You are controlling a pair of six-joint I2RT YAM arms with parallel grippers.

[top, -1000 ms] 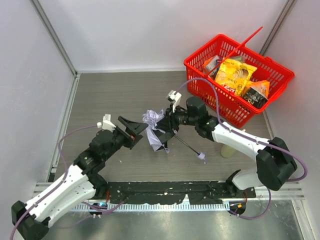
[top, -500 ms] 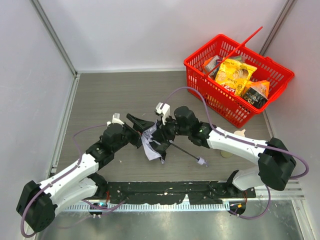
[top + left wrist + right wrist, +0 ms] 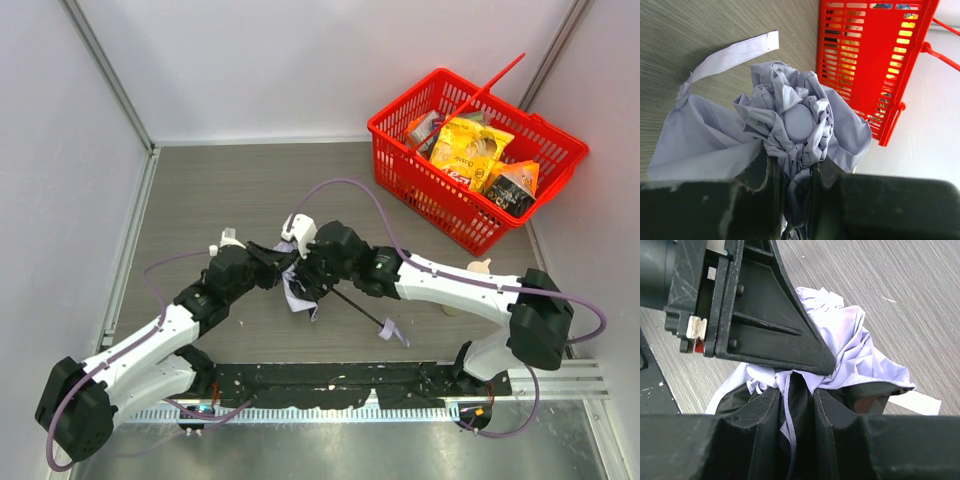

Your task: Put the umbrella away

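Top external view: the umbrella [image 3: 296,298] sits about mid-bench, slightly toward the near side, as a crumpled pale lavender bundle where the two arms meet.
Shaft: the thin black shaft [image 3: 356,306] runs from the bundle toward the right and near side. It ends at the small pale handle [image 3: 389,331], which seems to rest on the bench [image 3: 220,190].
Left end effector [image 3: 284,265]: it reaches in from the left. In the left wrist view its fingers [image 3: 765,167] stand close together with gathered fabric pinched between them, so it is clamped on the umbrella [image 3: 796,120].
Right end effector [image 3: 303,283]: it comes in from the right, its tip just beside the left one. In the right wrist view its fingers [image 3: 765,412] are closed on a fold of the umbrella [image 3: 847,355]. The dark inner side of the cloth shows between the fingers.
Contact between arms: in the right wrist view the left end effector [image 3: 771,327] lies across the top of the fabric, touching it (whether the two end effectors touch each other is unclear).
Strap: a flat lavender strap [image 3: 730,54] hangs loose from the cloth, on the left side of the bundle in the left wrist view.
Red basket [image 3: 420,190]: it stands in the far right corner, well apart from the umbrella, with a yellow packet [image 3: 468,148] among the goods inside.
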